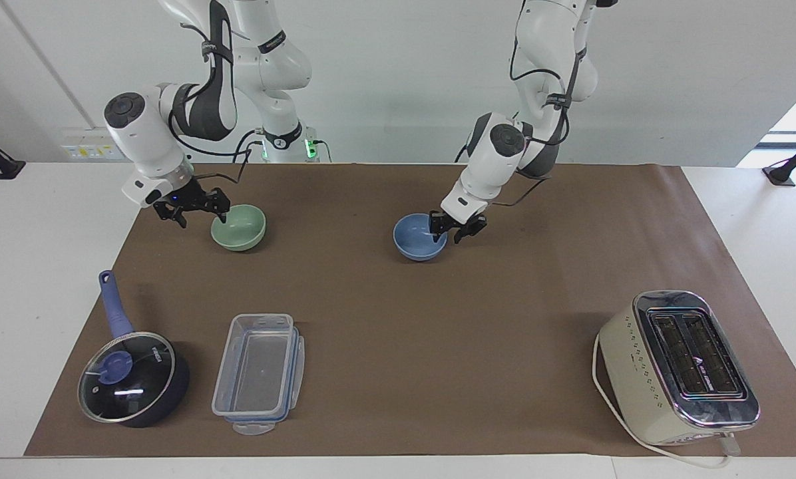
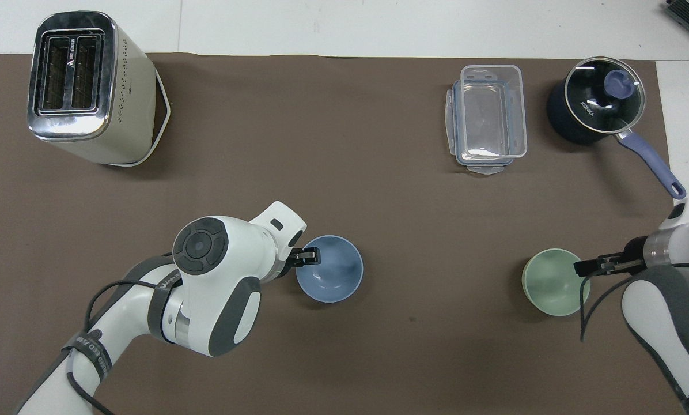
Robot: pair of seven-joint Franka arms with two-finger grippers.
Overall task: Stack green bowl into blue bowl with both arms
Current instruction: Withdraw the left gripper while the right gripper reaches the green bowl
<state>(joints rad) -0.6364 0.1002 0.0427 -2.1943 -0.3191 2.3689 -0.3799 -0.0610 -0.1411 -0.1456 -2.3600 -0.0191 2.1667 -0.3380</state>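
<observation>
The blue bowl (image 1: 414, 243) (image 2: 333, 274) sits upright on the brown mat near the table's middle. My left gripper (image 1: 451, 231) (image 2: 309, 256) is at the bowl's rim on the side toward the left arm's end. It is open, with one finger inside the rim and one outside. The green bowl (image 1: 241, 229) (image 2: 552, 285) rests on the mat toward the right arm's end. My right gripper (image 1: 197, 214) (image 2: 580, 268) hangs low and open beside the green bowl, with one fingertip close to its rim.
A cream toaster (image 1: 677, 366) (image 2: 85, 86) with a white cord stands farthest from the robots at the left arm's end. A clear lidded container (image 1: 258, 372) and a dark blue saucepan (image 1: 132, 379) with a glass lid lie farther out than the green bowl.
</observation>
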